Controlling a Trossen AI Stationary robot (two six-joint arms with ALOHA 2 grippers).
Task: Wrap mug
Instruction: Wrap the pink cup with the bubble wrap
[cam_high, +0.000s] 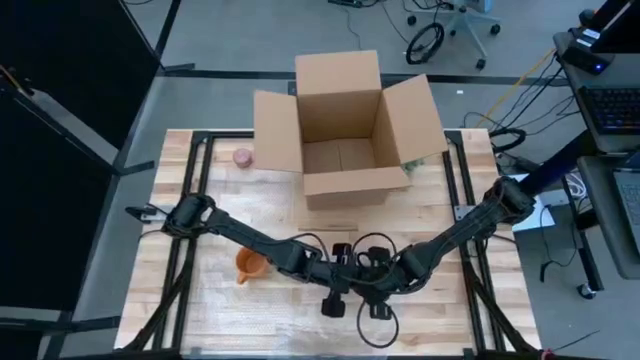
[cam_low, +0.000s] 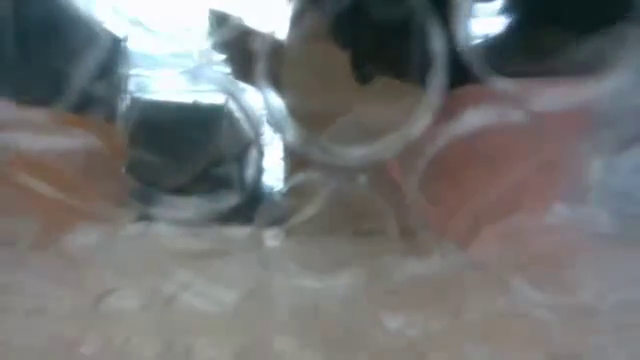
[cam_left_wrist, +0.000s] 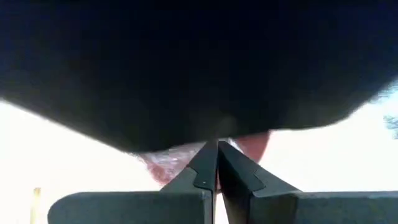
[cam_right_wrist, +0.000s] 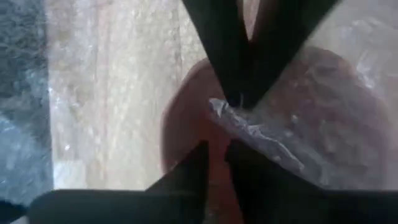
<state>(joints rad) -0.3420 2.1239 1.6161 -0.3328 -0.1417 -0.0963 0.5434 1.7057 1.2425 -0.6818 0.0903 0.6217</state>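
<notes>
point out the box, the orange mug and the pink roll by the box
box (cam_high: 340, 188), high view, front wall.
mug (cam_high: 250, 265), high view, orange body beside the left arm.
pink roll (cam_high: 243, 157), high view, its top, left of the box.

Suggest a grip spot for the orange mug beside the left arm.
Probably the orange mug's rim, from straight above, on the side toward the table's left edge. It seems to sit mouth-up, and the left arm crosses close on its other side. Handle position is unclear.
</notes>
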